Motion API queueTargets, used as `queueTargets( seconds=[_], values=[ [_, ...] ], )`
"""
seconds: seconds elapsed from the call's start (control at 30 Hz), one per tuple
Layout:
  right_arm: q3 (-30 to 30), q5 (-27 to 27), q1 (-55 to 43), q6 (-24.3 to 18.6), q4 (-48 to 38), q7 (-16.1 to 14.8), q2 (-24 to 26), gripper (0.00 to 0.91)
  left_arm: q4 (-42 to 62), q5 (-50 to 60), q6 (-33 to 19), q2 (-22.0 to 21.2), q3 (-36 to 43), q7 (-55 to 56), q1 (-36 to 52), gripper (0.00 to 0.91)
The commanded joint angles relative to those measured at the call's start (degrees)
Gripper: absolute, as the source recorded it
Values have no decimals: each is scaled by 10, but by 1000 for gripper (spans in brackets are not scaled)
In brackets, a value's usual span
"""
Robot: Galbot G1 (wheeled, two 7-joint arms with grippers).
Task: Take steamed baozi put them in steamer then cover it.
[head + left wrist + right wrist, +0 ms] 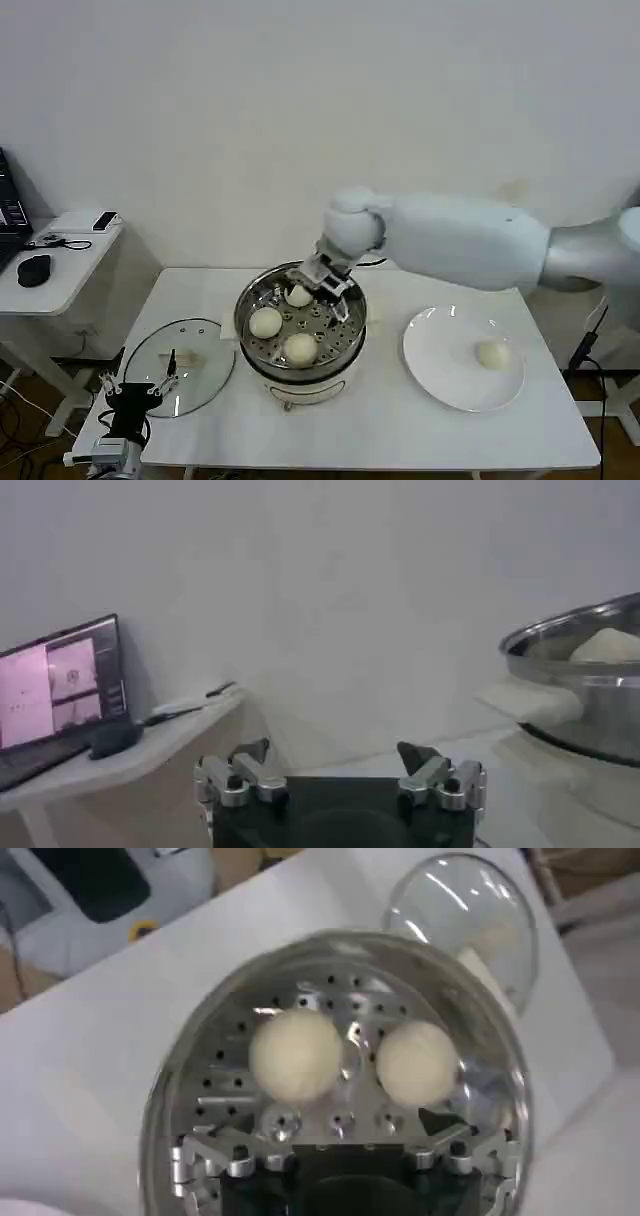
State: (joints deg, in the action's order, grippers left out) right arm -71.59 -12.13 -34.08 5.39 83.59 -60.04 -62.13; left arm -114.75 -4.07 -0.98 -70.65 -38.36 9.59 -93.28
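Right gripper (322, 283) over the steamer (250, 300), three baozi inside.
Smooth cream buns (266, 322) on perforated steel; a fourth (491, 353) on the white plate (430, 350). Right pincer open; left gripper (338, 770) released beside the glass lid (205, 375).

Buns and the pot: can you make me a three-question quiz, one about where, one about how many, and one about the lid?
1. Where is the bun that is outside the pot?
A. on the white plate
B. on the floor
C. on a chair

2. How many buns lie in the pot?
A. one
B. three
C. five

3. The glass lid is:
A. on the pot
B. up in the air
C. lying on the table

Answers: 1 A, it sits on the plate. 2 B, three show on the holed floor. 3 C, the pot is open and the lid lies flat beside it.
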Motion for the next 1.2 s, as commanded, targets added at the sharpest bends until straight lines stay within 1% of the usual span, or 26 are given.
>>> queueTargets(
  seconds=[0.03, 0.07, 0.1, 0.17, 0.3, 0.53, 0.57, 0.6, 0.63, 0.73, 0.77, 0.8, 0.87, 0.9, 0.93, 1.03, 1.1, 1.2],
  values=[
    [21, -19, -14, 50, 26, 7, 178, 907, 0, 1, 0, 3, 9, -1, 2, 907],
    [20, -15, -11, 53, 36, 6, 202, 907, -1, 1, 0, 4, 11, -1, 3, 907],
    [19, -14, -9, 53, 37, 5, 211, 907, -1, 1, 1, 5, 13, -1, 3, 907],
    [8, 2, 1, 52, 56, 2, 276, 907, -1, 2, 1, 7, 17, -1, 4, 907],
    [4, 40, 41, 51, 84, 2, 358, 907, -2, 5, 2, 8, 27, -1, 7, 907],
    [-7, 101, 108, 47, 108, 8, 444, 907, -5, 6, 2, 12, 36, -1, 10, 907],
    [-1, 107, 116, 47, 108, 11, 451, 907, -5, 6, 2, 13, 36, -2, 10, 907],
    [21, 114, 144, 47, 106, 12, 461, 907, -5, 5, 3, 15, 35, -2, 10, 907],
    [35, 119, 154, 47, 103, 12, 466, 907, -6, 5, 3, 16, 35, -2, 10, 907],
    [103, 142, 234, 47, 83, 19, 474, 907, -5, 5, 4, 15, 37, -2, 11, 907],
    [120, 144, 247, 48, 76, 20, 474, 907, -5, 6, 3, 14, 38, -2, 11, 907],
    [151, 150, 279, 48, 63, 22, 472, 907, -4, 7, 3, 14, 40, -2, 10, 907],
    [175, 155, 303, 47, 48, 22, 468, 907, -4, 9, 3, 13, 40, -2, 10, 907],
    [198, 159, 335, 45, 29, 24, 460, 907, -4, 9, 3, 13, 40, -2, 9, 907],
    [209, 159, 341, 45, 25, 24, 458, 907, -4, 10, 3, 14, 40, -2, 9, 907],
    [229, 165, 370, 42, -10, 27, 435, 907, -5, 9, 4, 14, 37, -1, 8, 907],
    [253, 168, 392, 42, -37, 29, 416, 907, -5, 9, 4, 13, 36, -2, 7, 907],
    [270, 173, 407, 42, -62, 30, 394, 907, -6, 9, 3, 13, 33, -2, 3, 907]
  ],
)
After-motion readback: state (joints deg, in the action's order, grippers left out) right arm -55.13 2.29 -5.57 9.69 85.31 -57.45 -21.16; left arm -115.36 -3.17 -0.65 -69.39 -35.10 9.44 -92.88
